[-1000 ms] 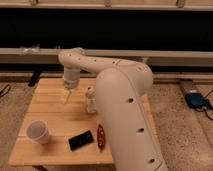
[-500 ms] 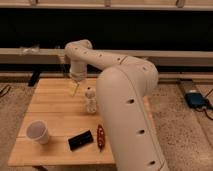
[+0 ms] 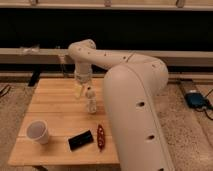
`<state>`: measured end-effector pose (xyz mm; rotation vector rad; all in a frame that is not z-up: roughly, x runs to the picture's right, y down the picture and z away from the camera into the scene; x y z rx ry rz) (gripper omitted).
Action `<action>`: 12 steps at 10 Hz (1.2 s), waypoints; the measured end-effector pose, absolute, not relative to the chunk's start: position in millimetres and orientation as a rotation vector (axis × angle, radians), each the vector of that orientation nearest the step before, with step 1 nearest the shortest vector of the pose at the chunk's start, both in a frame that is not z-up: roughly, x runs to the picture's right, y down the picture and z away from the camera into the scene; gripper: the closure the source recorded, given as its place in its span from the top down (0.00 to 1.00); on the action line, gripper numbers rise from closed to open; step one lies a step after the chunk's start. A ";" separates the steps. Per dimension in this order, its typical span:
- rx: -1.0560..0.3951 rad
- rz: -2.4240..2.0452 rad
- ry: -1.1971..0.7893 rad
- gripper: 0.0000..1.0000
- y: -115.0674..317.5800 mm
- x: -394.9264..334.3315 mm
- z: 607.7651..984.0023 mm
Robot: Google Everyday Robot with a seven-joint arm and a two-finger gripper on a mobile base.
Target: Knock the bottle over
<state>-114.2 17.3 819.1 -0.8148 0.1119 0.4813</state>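
The bottle (image 3: 91,100) is small, slim and clear-whitish with a pale cap. It stands upright near the middle of the wooden table (image 3: 50,107), just left of my big white arm. My gripper (image 3: 80,92) hangs down from the wrist a little left of and behind the bottle, close to its upper part. Whether it touches the bottle I cannot tell.
A white paper cup (image 3: 38,132) stands at the table's front left. A black flat object (image 3: 81,140) and a red item (image 3: 101,137) lie at the front edge. A dark wall with a ledge runs behind the table. A blue object (image 3: 196,99) lies on the floor at right.
The gripper has moved right and nearer, from a little farther left to just beside the bottle. The bottle still stands upright.
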 end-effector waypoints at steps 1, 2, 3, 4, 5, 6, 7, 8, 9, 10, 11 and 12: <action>-0.818 0.495 0.133 0.80 24.4 -105.4 812.6; -0.816 0.509 0.146 0.80 26.9 -98.4 811.4; -0.815 0.532 0.161 0.80 31.0 -88.7 808.4; -0.817 0.549 0.173 0.80 34.9 -79.0 805.7; -0.820 0.563 0.180 0.80 37.4 -72.2 803.8; -0.827 0.568 0.178 0.80 41.6 -75.1 799.8; -0.834 0.569 0.171 0.80 44.7 -82.5 793.5; -0.840 0.572 0.157 0.80 44.6 -90.4 785.8; -0.846 0.575 0.139 0.80 42.6 -97.3 776.5; -0.852 0.576 0.117 0.80 39.9 -107.0 770.5; -0.871 0.568 0.079 0.80 34.8 -124.5 762.0; -0.883 0.567 0.066 0.80 31.1 -129.3 757.4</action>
